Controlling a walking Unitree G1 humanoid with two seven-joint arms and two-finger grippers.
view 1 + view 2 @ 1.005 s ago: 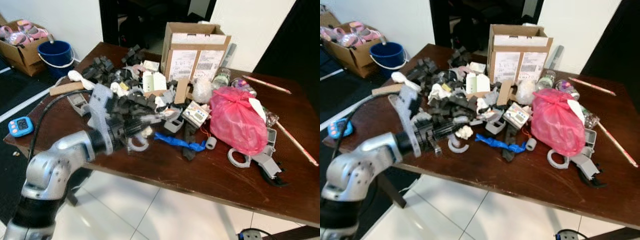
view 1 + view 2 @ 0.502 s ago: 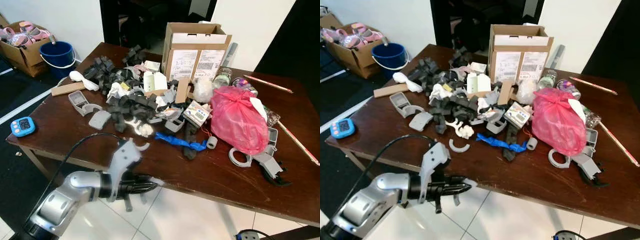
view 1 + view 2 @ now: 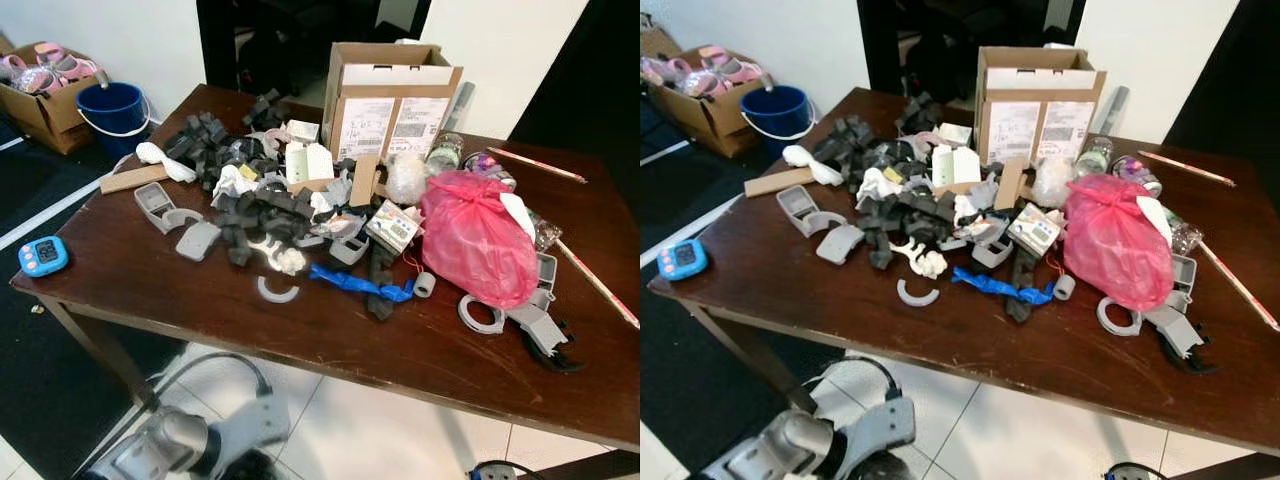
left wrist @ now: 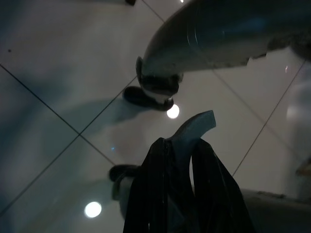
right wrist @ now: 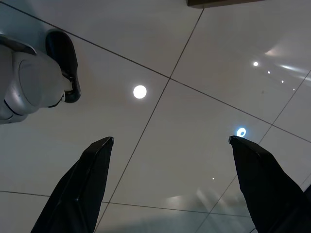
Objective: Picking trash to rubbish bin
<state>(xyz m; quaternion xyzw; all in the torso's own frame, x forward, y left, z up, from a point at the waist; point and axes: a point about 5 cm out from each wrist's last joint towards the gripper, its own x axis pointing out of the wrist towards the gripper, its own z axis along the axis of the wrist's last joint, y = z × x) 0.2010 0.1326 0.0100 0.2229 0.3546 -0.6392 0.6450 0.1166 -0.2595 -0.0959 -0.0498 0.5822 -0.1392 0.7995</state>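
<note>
Dark wood surface (image 3: 130, 290) carries a big litter heap: cardboard box (image 3: 390, 95) far centre, pink bag (image 3: 475, 250) right, black and grey scraps between. Blue bucket (image 3: 112, 110) on the floor, far left; bin unconfirmed. Left arm (image 3: 810, 445), over the heap a second ago, has dropped below the near edge. Left tool (image 4: 187, 170) clamped on a curved grey scrap (image 4: 194, 131) above floor tiles: item lifted, carry underway. Right tool (image 5: 170, 179) hangs wide open, empty.
</note>
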